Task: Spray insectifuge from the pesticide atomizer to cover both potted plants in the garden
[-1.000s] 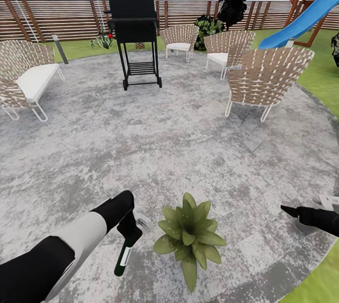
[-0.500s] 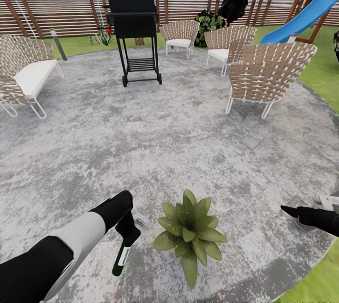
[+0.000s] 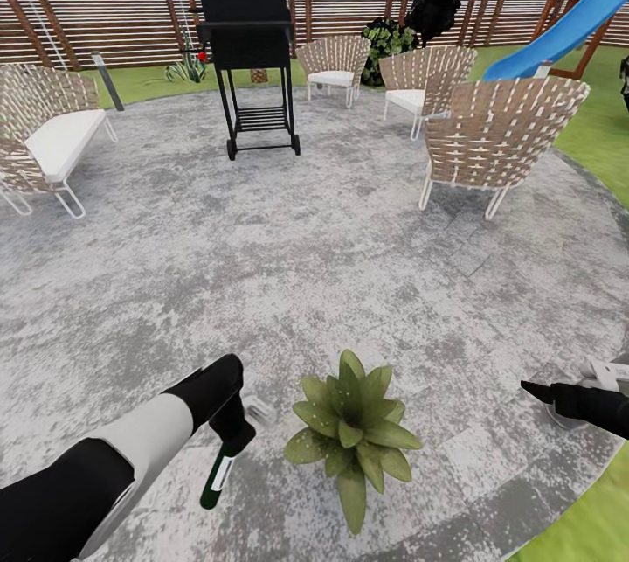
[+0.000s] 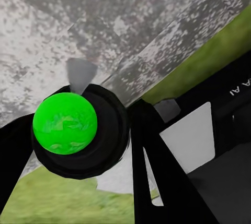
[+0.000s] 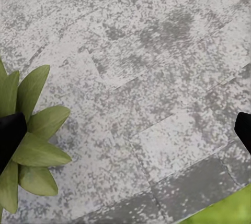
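The left gripper (image 3: 234, 433) is clamped on the atomizer (image 3: 216, 476), which hangs below it with its long axis tilted, bottom end down toward the patio (image 3: 288, 265) and slightly to the robot's left, whitish head (image 3: 259, 410) up by the fingers and poking toward the plant (image 3: 351, 435). In the left wrist view the bottle's round end (image 4: 65, 123) shows head-on between the dark fingers. The plant sits just beside the atomizer on its right, between the two arms, much nearer the left one. So the coming spray turns on the nozzle facing rightward at the leaves; I judge it roughly aimed already, though the nozzle tip is too small to read. The right gripper (image 3: 535, 389) hovers well apart on the far side, fingertips spread wide in its wrist view, holding nothing.
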{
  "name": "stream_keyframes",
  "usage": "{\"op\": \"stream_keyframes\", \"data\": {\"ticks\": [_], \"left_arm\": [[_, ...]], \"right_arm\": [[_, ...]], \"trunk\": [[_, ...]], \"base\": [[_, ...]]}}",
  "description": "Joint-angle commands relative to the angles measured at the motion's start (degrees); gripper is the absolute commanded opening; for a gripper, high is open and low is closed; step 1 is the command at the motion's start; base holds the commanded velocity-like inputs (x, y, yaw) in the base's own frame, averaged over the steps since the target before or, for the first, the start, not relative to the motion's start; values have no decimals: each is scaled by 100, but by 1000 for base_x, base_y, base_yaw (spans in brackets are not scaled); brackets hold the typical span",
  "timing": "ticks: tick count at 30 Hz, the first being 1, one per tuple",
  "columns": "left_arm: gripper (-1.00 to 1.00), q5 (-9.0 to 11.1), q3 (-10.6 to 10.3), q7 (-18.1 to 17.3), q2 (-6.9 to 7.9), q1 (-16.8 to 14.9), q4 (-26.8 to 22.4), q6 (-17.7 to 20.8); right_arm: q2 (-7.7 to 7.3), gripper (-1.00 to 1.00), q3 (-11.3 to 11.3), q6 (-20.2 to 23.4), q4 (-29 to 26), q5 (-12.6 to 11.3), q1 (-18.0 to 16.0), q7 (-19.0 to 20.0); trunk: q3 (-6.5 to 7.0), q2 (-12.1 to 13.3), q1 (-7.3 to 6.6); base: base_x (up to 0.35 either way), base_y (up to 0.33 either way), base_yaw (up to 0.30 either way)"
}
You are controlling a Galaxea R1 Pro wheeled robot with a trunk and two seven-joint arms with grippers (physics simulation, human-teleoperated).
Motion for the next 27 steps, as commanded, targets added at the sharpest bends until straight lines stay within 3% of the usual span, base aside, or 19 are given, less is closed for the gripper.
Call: {"op": "stream_keyframes", "data": {"ticks": [1,7,13,21,27], "left_arm": [[-100,-54,-3,-54,8,3,-6,15],[-100,-54,-20,-38,20,50,4,8],[-100,-41,27,233,11,103,-1,12],[-100,3,57,200,-97,52,-40,24],[-100,152,63,190,-131,12,-87,31]], "right_arm": [[1,100,-6,21,-5,55,-6,59],[0,100,-6,21,-5,55,-6,59],[0,100,-6,21,-5,59,-6,59],[6,100,-6,21,-5,56,-6,48],[6,100,-6,15,-4,57,-6,52]], "trunk": [[-4,-2,-1],[-5,-2,-1],[-5,-2,-1],[-13,-2,-1],[-39,-2,-1]], "base": [[0,0,0],[0,0,0],[0,0,0],[0,0,2],[-83,-57,73]]}}
